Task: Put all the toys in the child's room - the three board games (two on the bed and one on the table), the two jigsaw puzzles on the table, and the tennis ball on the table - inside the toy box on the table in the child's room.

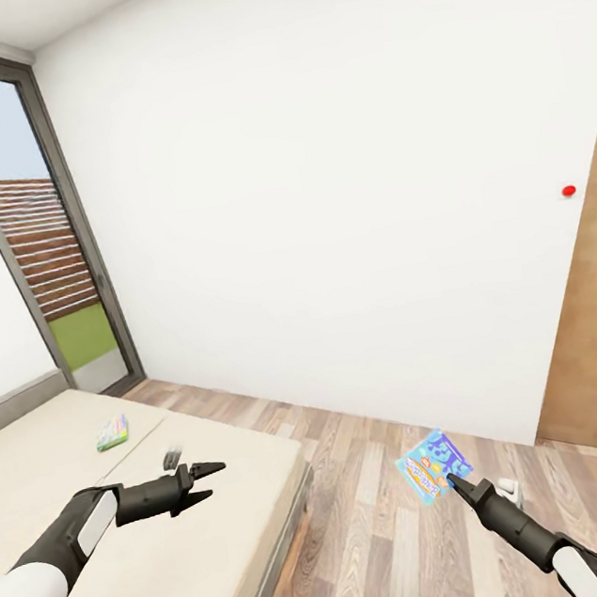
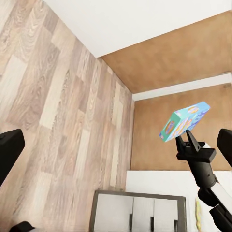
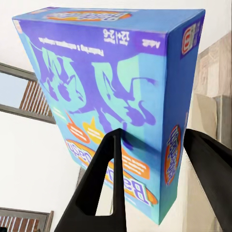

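Green-bordered board game (image 1: 112,432) lies flat on the bed (image 1: 38,468), a bit beyond the left gripper (image 1: 199,480), which hovers over the mattress with fingers spread, nothing in it. Over the wood floor (image 1: 367,517), the right gripper (image 1: 455,483) pinches the blue board game (image 1: 434,465) by its lower edge, held up.

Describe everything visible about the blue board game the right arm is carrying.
The blue board game is a thin rectangular box that looks like printed cardboard, mostly bright blue with purple splash-like shapes, orange labels and small lettering on its narrow sides. The right pincer is shut on its lower part, one dark finger across the printed face, the other against the far side. In the head view it is held tilted in the air above the wood-plank floor, beside the bed, touching nothing else.
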### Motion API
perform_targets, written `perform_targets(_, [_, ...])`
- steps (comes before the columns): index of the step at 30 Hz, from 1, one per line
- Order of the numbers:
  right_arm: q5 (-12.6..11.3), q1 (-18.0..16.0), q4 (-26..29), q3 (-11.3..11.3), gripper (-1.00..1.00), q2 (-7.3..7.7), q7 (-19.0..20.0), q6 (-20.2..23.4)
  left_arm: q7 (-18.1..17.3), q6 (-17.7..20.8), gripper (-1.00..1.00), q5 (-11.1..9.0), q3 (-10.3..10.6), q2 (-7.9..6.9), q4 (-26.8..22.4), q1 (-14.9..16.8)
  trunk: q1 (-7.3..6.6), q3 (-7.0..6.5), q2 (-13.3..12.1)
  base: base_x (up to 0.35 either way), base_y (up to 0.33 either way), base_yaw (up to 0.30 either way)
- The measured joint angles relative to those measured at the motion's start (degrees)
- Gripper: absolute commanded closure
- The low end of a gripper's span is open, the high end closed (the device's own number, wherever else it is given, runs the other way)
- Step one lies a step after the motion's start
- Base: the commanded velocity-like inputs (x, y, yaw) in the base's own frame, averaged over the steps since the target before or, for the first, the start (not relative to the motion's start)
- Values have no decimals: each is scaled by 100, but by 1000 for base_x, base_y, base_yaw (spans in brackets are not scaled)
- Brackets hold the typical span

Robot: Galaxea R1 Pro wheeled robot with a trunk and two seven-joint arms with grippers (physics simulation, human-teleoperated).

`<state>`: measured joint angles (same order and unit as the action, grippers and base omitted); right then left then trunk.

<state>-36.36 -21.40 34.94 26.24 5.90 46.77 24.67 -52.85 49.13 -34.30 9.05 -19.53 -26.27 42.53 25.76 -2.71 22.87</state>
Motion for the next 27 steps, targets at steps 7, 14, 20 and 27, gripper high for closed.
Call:
perform_targets(7, [3, 0, 0, 0, 100, 0, 0, -1, -1, 0, -100, 0, 0, 0, 0, 0, 0, 17, 0, 0, 0, -262])
perform_targets(14, [6, 0, 0, -1, 100, 0, 0, -3, 0, 0, -100, 0, -1, 0, 0, 0, 0, 20, 0, 0, 0, -275])
perform_targets(20, [9, 1, -1, -1, 100, 0, -1, -4, 0, 0, -100, 0, -1, 0, 0, 0, 0, 20, 0, 0, 0, -277])
perform_targets(27, [16, 1, -1, -1, 100, 0, -1, -6, 0, 0, -100, 0, -1, 0, 0, 0, 0, 20, 0, 0, 0, -277])
